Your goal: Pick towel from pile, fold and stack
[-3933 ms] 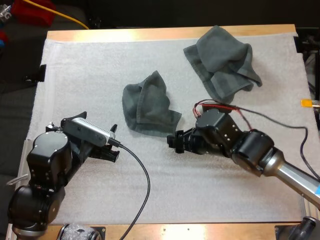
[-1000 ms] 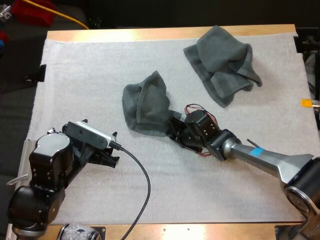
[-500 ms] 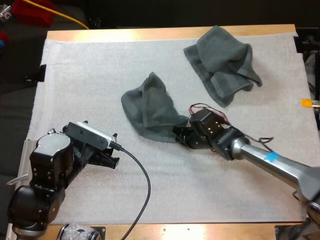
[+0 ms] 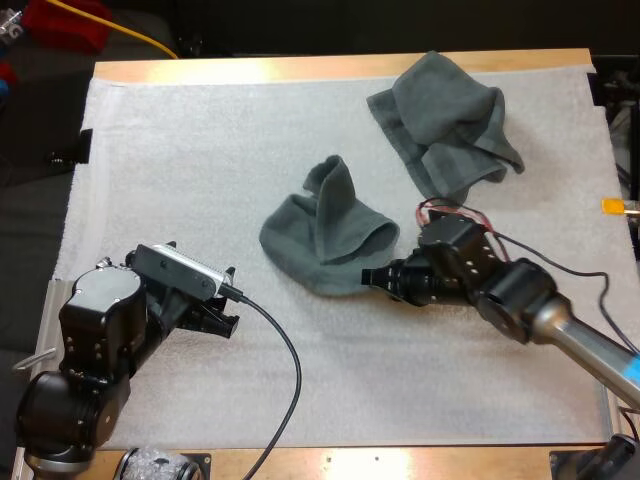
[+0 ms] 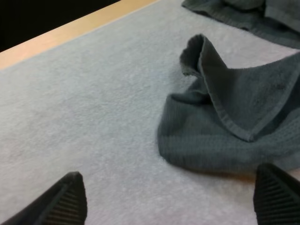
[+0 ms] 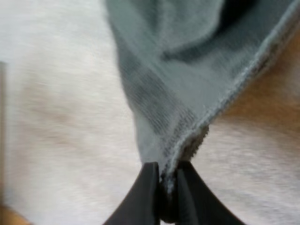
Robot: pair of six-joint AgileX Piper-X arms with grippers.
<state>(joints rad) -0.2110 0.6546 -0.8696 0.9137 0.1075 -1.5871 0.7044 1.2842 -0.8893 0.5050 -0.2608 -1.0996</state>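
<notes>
Our right end effector (image 4: 374, 277) sits just right of centre in the high view, low over the white mat (image 4: 200, 150). It is clamped on the lower right corner of the crumpled towel (image 4: 330, 240). In the right wrist view the hemmed corner is pinched between the two black fingers (image 6: 146, 197), which press on it from both sides. The towel lies in the middle of the mat, one fold standing up as a ridge toward the top of the frame and the right side lifted off the mat.

A second towel (image 4: 445, 125) lies bunched in the upper right of the high view, near the far edge of the counter (image 4: 330, 66) and well apart from the first.

Our left end effector (image 4: 228, 297) is in the lower left of the high view. Its fingers are spread wide with nothing between them, and they point toward the crumpled towel. In the left wrist view that towel lies on the mat beyond the fingertips, clear of them.
</notes>
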